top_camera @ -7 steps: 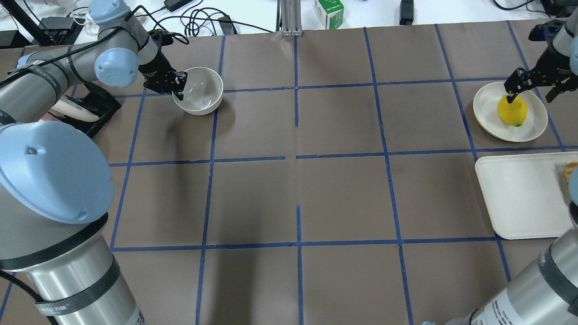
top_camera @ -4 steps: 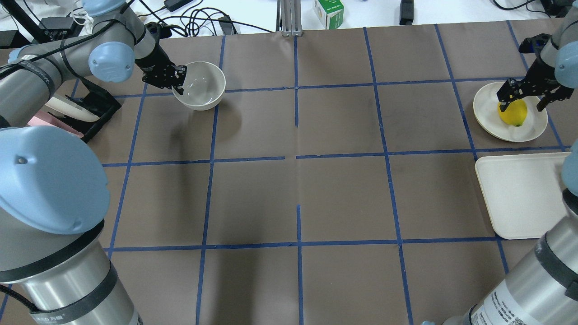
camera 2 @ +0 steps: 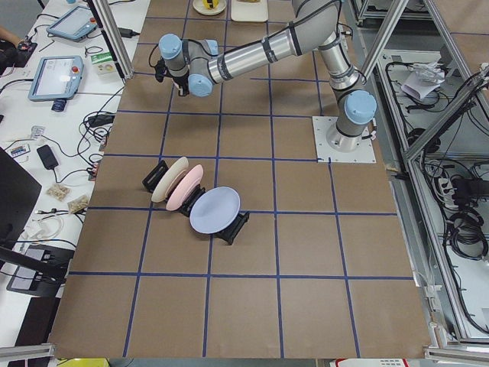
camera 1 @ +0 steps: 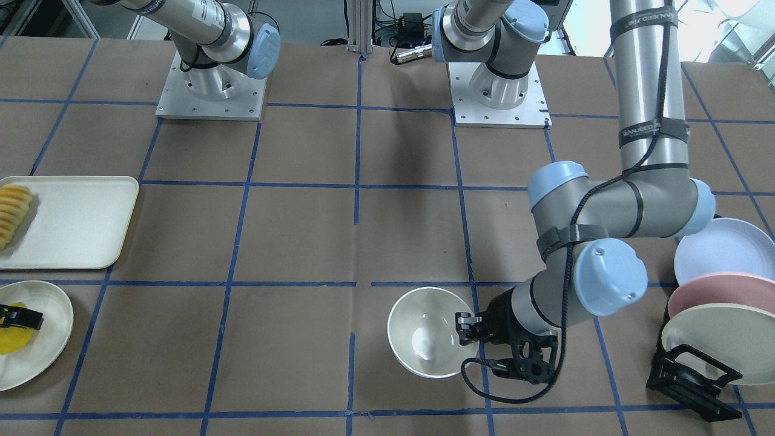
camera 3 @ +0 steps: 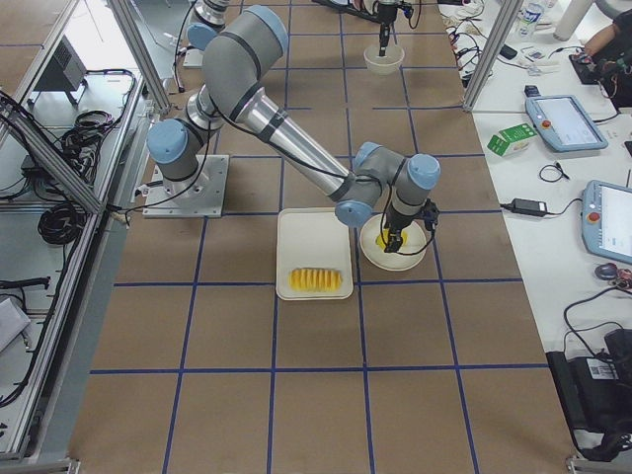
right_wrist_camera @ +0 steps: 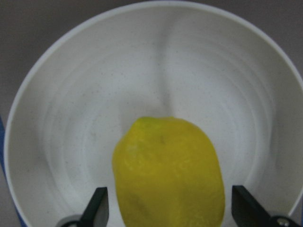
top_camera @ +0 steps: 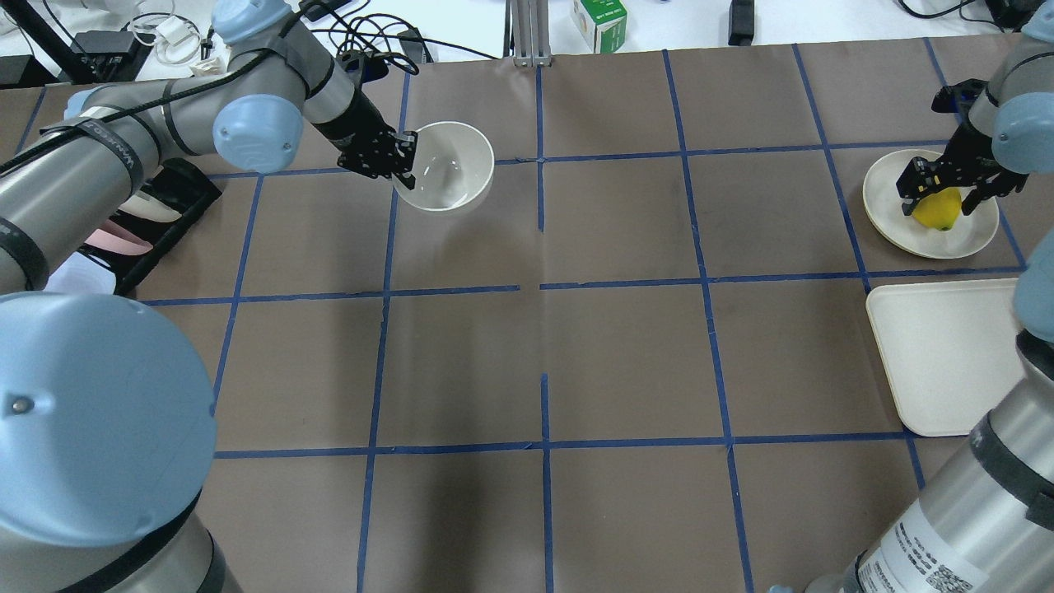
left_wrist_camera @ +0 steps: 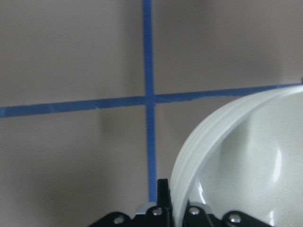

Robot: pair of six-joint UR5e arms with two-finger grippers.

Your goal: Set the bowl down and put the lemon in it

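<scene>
Grips deep glossy off-white bowl (top_camera: 449,169) by rim with left jaws; straddles small yellow lemon (top_camera: 939,212) on flat off-white plate (top_camera: 967,239), right jaws open.

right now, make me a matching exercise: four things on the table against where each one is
1 bowl
2 lemon
3 sliced food
4 blue plate

a on the white tray
b leaning beside the pink plate
c pinched at its rim by the left gripper
d on the flat plate, straddled by the open right gripper

Pairs: 1-c, 2-d, 3-a, 4-b
</scene>
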